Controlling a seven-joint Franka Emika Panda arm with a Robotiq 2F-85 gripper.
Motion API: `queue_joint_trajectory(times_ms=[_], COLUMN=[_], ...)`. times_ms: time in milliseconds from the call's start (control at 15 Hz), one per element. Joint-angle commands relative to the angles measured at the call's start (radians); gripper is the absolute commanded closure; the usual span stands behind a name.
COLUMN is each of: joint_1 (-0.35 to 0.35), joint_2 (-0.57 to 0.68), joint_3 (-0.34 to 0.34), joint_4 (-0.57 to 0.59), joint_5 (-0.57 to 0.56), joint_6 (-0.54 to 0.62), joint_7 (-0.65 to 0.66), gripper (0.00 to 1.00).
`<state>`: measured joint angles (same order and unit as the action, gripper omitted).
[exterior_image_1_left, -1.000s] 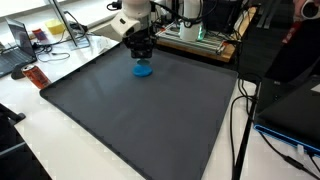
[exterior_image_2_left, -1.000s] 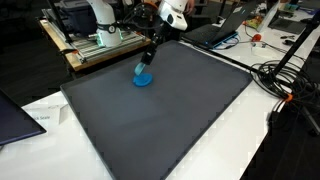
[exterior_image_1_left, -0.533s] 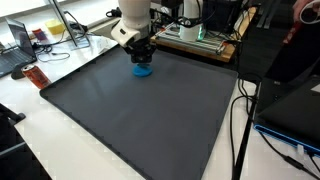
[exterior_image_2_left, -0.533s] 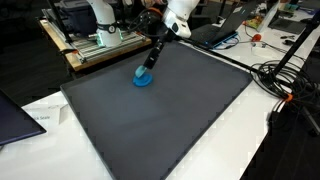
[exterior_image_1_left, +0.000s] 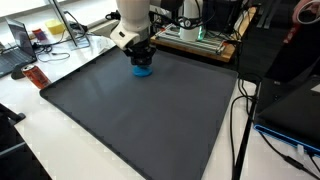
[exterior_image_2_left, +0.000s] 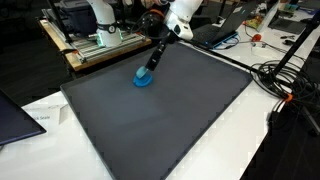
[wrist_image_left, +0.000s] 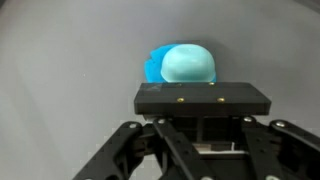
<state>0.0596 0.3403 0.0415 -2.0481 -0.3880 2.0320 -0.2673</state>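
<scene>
Blue object (exterior_image_2_left: 144, 79) under hand (exterior_image_2_left: 148, 70) (clenched)

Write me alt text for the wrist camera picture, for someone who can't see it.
A black gripper fills the lower half of the view, holding a rounded light-blue object over a blue piece on a plain grey mat. Its fingertips are hidden.

exterior views: high, opposite sides of dark mat (exterior_image_1_left: 130, 120) | wrist: close, facing down
</scene>
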Motion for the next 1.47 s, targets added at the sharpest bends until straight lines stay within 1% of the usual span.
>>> queue_joint_trajectory(times_ms=[0,667,1400], joint_1=[-0.014,-0.046,-0.062], joint_2=[0.03,0.019,-0.009], joint_3=[0.012,0.013,0.01], joint_4=[0.023,0.005,-0.011], joint_5=[0.046,0.127,0.174], joint_6=[0.066,0.18,0.25], joint_7=[-0.001,0.0,-0.006], gripper=[0.77,0.77,0.77])
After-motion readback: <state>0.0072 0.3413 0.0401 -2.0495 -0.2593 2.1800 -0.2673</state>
